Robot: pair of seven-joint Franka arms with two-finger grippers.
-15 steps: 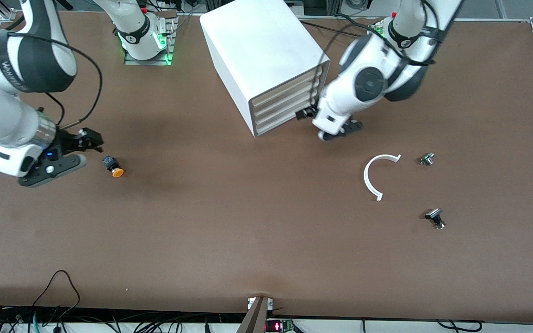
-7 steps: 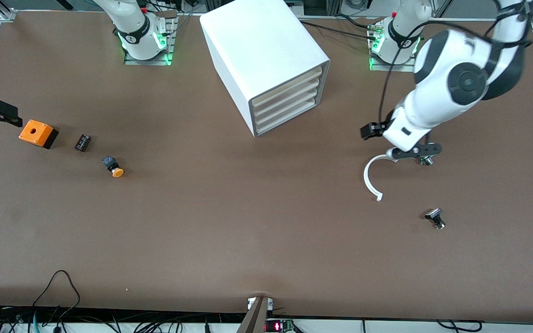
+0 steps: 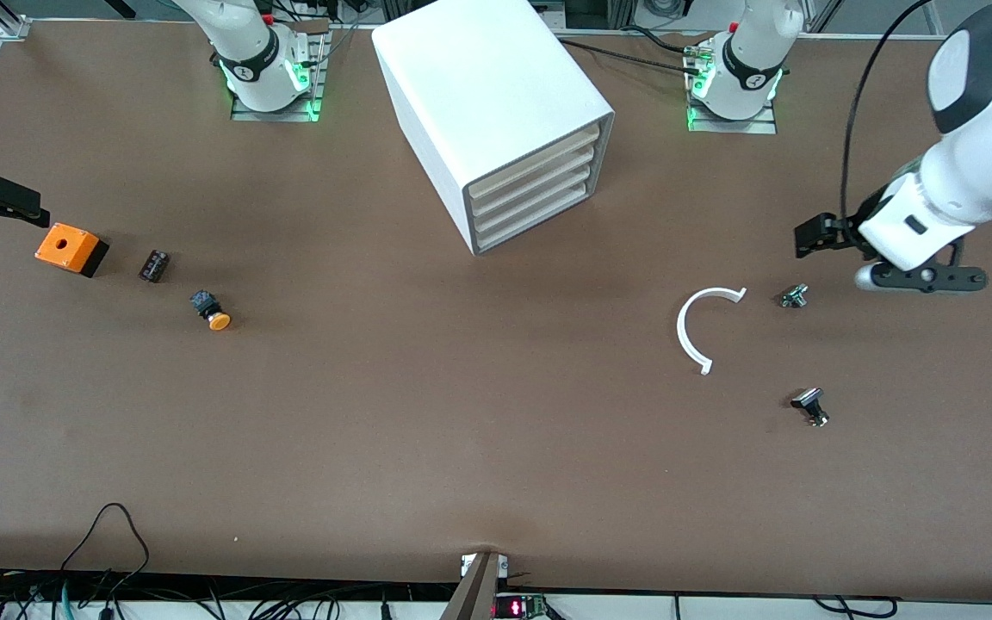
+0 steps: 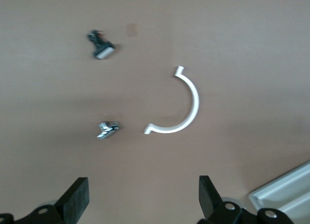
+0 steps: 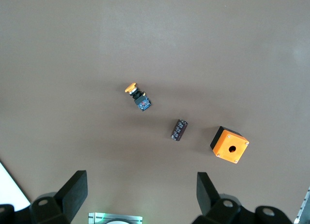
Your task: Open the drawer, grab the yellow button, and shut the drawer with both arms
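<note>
The wide, shallow white plastic drawer with a cream front [image 3: 539, 155], topmost of four alike in the large white box cabinet [image 3: 479, 95], sits fully shut, flush with the three below. The tiny push button with a round orange cap and black body [image 3: 211, 312] lies on its side on the bare brown table [image 3: 461, 430], well apart from the cabinet toward the right arm's end, nearer the front camera.
</note>
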